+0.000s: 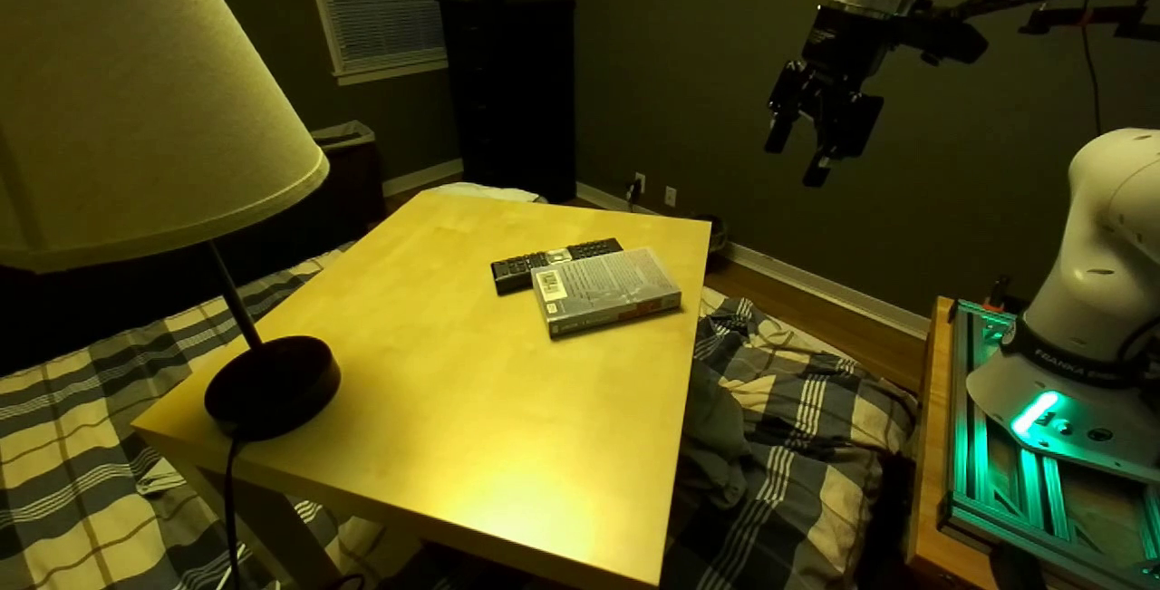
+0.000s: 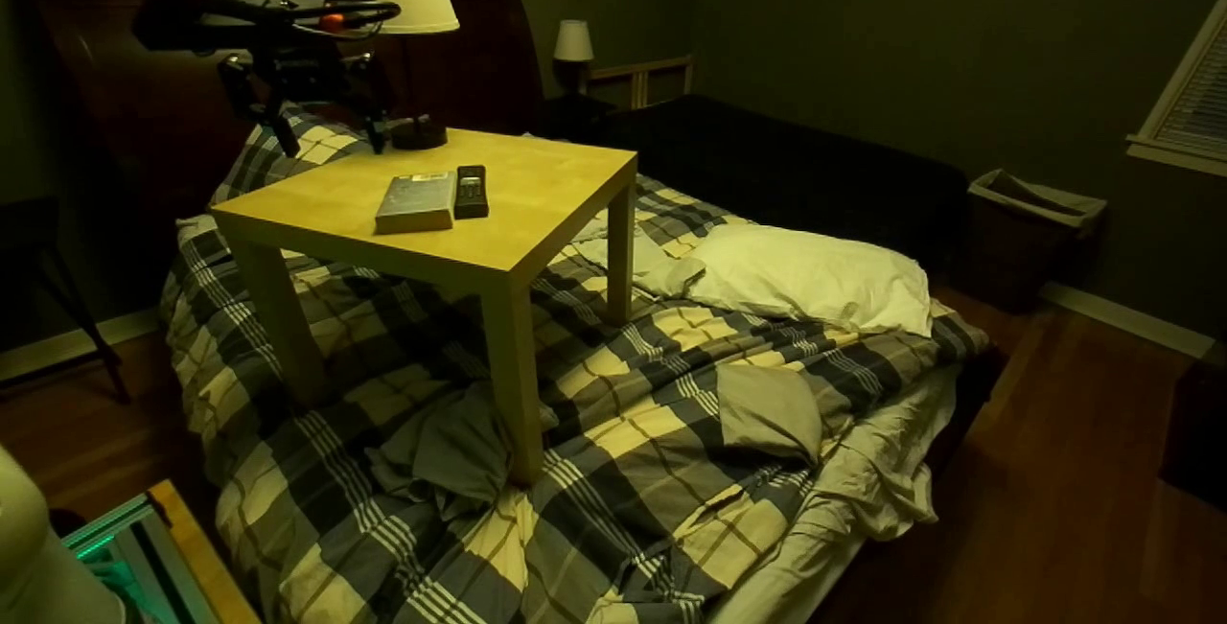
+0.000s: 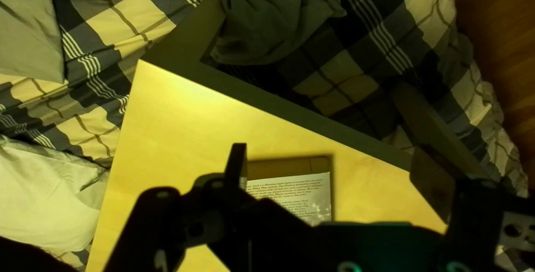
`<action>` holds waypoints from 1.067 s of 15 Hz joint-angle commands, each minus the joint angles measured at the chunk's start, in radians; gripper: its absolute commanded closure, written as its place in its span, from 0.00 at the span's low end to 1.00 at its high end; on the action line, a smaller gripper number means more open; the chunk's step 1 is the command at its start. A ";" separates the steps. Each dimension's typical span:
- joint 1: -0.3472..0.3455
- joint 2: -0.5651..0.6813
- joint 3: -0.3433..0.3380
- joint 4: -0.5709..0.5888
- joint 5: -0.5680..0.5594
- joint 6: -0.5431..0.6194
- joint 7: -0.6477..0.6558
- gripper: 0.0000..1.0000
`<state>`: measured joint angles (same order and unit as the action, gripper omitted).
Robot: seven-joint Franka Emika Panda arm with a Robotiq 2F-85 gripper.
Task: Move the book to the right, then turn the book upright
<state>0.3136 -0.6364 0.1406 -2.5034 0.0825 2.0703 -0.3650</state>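
The book [image 1: 605,286] lies flat on the yellow table [image 1: 471,409], its grey back cover with text and a barcode facing up. It also lies flat on the table in an exterior view [image 2: 417,200]. My gripper [image 1: 796,157] hangs in the air, well above the table, and is open and empty; it also shows in an exterior view [image 2: 332,140]. In the wrist view, the gripper [image 3: 334,171] has its fingers wide apart. The book [image 3: 292,192] shows between and below them, partly hidden by the left finger and gripper body.
A black remote [image 1: 517,273] lies right beside the book, touching or nearly so; it also shows in an exterior view [image 2: 471,191]. A lamp with a black base [image 1: 272,386] stands at one table corner. The table stands on a bed with a plaid cover [image 2: 613,451].
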 commanded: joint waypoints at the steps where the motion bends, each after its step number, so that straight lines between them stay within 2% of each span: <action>1: 0.033 0.028 -0.015 0.014 0.029 0.030 -0.014 0.00; 7: 0.129 0.211 -0.006 0.058 0.125 0.281 -0.105 0.00; 12: 0.148 0.362 0.003 0.077 0.112 0.516 -0.179 0.00; 13: 0.174 0.390 -0.016 0.075 0.169 0.579 -0.223 0.00; 14: 0.166 0.413 -0.008 0.076 0.147 0.619 -0.242 0.00; 16: 0.184 0.455 -0.017 0.076 0.194 0.699 -0.328 0.00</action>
<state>0.4683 -0.2509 0.1418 -2.4453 0.2155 2.6824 -0.5846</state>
